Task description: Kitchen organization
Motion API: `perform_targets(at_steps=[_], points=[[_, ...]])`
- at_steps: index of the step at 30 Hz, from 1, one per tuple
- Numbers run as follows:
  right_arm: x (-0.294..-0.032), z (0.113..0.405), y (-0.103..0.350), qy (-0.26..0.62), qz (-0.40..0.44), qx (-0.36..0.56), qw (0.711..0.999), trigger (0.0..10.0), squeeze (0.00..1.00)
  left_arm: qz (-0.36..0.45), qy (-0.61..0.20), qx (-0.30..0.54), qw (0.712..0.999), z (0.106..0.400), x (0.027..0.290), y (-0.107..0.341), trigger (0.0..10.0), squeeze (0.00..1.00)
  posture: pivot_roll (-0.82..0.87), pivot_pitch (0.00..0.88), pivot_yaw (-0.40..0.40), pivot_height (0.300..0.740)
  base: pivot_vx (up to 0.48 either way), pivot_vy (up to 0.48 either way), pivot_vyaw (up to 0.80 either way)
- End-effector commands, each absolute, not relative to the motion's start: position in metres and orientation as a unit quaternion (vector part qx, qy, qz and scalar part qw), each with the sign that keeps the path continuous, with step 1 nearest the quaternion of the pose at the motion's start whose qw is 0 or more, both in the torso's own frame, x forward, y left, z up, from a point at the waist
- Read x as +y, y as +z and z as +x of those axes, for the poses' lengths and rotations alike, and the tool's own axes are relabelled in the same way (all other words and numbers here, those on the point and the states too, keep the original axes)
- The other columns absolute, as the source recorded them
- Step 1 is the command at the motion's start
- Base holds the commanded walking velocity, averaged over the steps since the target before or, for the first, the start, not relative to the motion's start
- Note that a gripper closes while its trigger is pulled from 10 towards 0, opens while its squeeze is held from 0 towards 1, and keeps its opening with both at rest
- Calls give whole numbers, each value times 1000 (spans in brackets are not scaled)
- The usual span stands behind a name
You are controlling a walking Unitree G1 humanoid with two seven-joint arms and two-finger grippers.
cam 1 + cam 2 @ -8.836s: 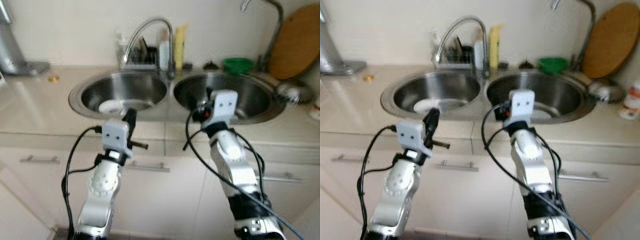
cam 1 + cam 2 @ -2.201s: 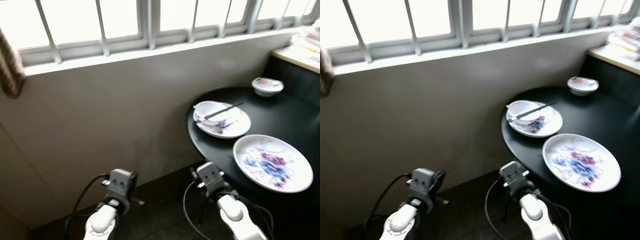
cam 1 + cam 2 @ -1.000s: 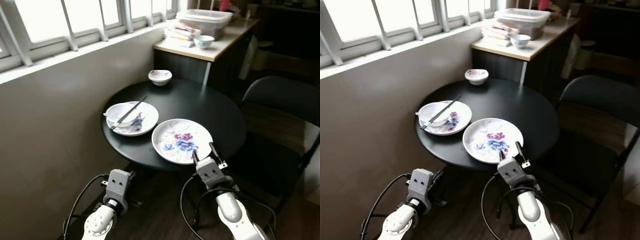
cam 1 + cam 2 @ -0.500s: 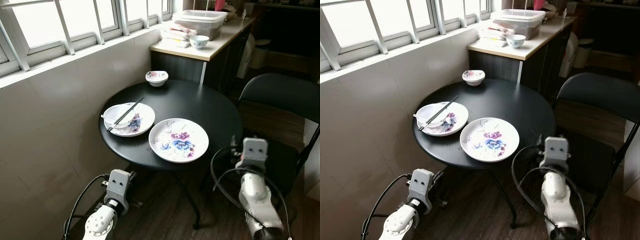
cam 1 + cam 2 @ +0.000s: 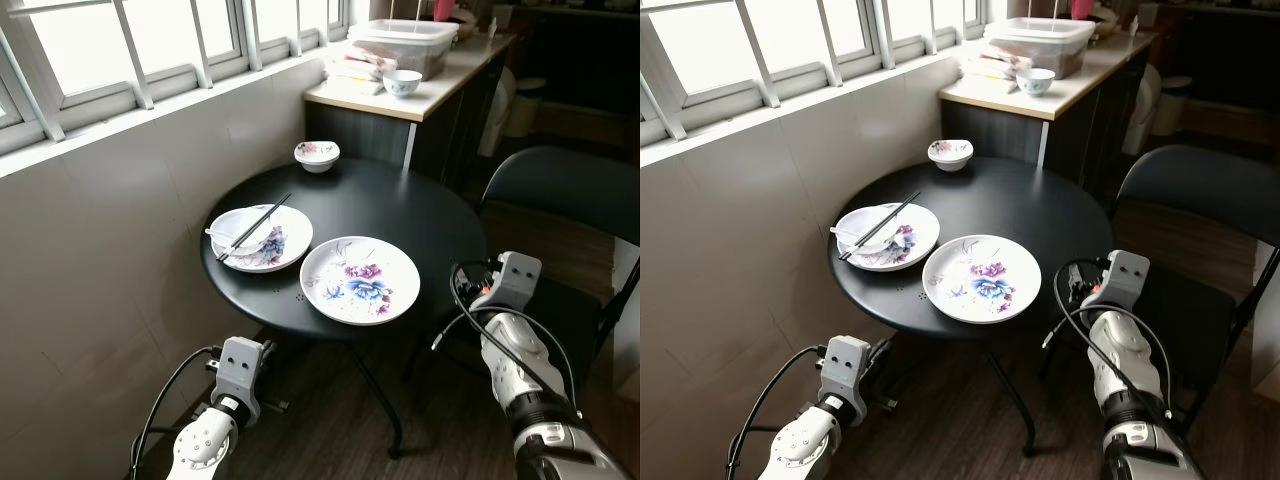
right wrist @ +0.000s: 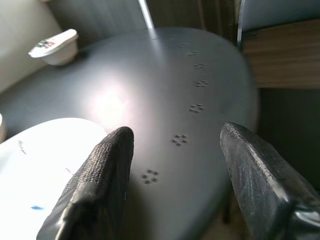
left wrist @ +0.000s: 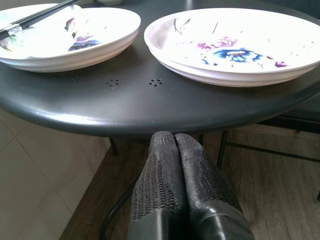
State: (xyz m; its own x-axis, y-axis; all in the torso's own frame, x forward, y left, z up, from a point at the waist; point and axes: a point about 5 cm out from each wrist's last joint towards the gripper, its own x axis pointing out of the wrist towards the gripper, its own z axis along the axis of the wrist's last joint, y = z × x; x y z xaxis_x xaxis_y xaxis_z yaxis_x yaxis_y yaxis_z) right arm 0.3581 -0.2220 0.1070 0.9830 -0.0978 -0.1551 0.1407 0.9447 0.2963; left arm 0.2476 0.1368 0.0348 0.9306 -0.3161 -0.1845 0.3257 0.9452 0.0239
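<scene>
Now | right gripper (image 6: pixel 175 165) spread wide, raised at round black table's (image 5: pixel 420 215) 4 o'clock edge, likely for floral plate (image 5: pixel 360 279) | left gripper (image 7: pixel 175 142) pressed closed, idle in front of rim

Table (image 5: pixel 420 215): plates (image 5: pixel 360 279), small bowl (image 5: pixel 317 154).

— Where do the two head cameras look from?

— From high up, forward and down onto the round black tabletop (image 5: pixel 400 215) under the window. They share nearly the same scene, a little shifted sideways.

— And the left wrist camera?

— Low, just in front of the tabletop's edge, looking along the left pincer (image 7: pixel 175 142) across two flowered plates (image 7: pixel 235 42), very near.

— The right wrist one?

— Close at the tabletop's other side, facing across it between the spread fingers (image 6: pixel 107 165) toward a small bowl (image 6: pixel 56 46). Both wrist views share the big plate with the head views.
</scene>
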Motion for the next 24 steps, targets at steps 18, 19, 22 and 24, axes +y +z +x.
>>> perform_targets(at_steps=[18,19,22,24], points=[[-180,368,93,20,256,156,954,10000,0,21,-162,90,982,249,135,35,10000,0,-59,0,13,740,0,0,0],[-180,368,93,20,256,156,954,10000,0,21,-162,90,982,249,135,35,10000,0,-59,0,13,740,0,0,0],[-177,369,91,19,270,167,948,10000,0,21,-163,90,982,249,135,35,10000,0,-57,0,12,740,0,0,0],[-174,369,88,11,285,181,941,10000,0,20,-163,90,982,249,134,35,10000,0,-54,0,9,740,0,0,0]])
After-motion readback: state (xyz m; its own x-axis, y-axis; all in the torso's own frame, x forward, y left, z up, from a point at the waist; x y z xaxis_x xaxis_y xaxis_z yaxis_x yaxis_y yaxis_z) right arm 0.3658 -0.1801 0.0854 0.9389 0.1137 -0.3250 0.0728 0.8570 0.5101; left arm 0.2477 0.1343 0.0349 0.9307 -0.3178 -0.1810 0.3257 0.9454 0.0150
